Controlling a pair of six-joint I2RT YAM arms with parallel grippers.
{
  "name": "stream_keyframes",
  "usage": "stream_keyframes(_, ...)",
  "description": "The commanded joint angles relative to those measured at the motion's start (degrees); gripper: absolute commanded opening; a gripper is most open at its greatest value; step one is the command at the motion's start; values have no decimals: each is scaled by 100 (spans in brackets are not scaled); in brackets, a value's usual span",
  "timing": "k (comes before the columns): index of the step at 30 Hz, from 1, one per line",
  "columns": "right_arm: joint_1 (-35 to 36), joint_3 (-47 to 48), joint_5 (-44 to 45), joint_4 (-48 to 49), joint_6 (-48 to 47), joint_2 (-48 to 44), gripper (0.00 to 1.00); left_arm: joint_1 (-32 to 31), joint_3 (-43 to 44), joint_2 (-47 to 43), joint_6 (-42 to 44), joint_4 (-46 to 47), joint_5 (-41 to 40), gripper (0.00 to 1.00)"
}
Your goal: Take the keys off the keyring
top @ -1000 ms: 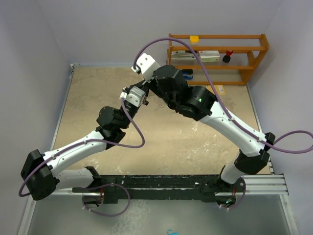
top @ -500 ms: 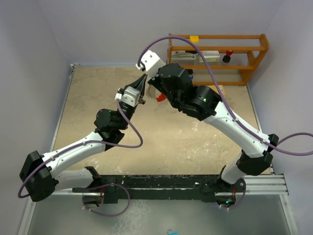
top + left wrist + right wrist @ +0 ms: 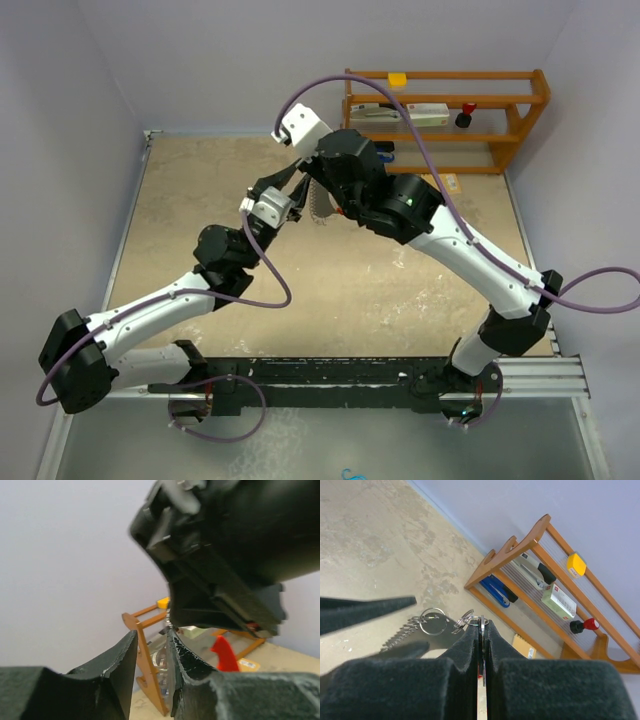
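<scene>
Both arms reach in from the near edge and meet in the air over the far half of the table (image 3: 200, 190), near its middle.

Left arm (image 3: 150, 305): comes from the near-left corner, elbow bent, wrist tipped up toward the other arm.

Right arm (image 3: 470, 250): rises from the near-right corner, folds over the middle, wrist angled down and leftward.

Right gripper (image 3: 481, 625): pads pressed together, pinching a thin metal edge of the keyring (image 3: 319, 205), which is clear of the table.

Small rings and a flat grey piece with a ridged edge hang from the pinch by the left gripper (image 3: 151, 634). The red strip (image 3: 225, 656) hangs under the right wrist.

Left gripper: fingers parted, with nothing between them. Whether they touch the grey piece cannot be told.

Separate keys cannot be made out.

A wooden rack (image 3: 445, 120) stands at the far-right corner.
</scene>
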Motion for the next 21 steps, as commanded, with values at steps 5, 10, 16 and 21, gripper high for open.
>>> stream_keyframes(5, -17, 254, 163, 256, -62, 7, 0, 15, -113, -191, -200, 126, 772, 31)
stream_keyframes(10, -17, 298, 122, 167, 4, 17, 0, 18, -65, 39, -251, 338, 708, 30)
stream_keyframes(16, -17, 275, 51, 169, 49, -38, 0, 15, -46, 318, -285, 602, 387, 24)
stream_keyframes(21, -17, 280, 19, 139, 72, -57, 0, 15, -8, 514, -326, 834, 212, 20)
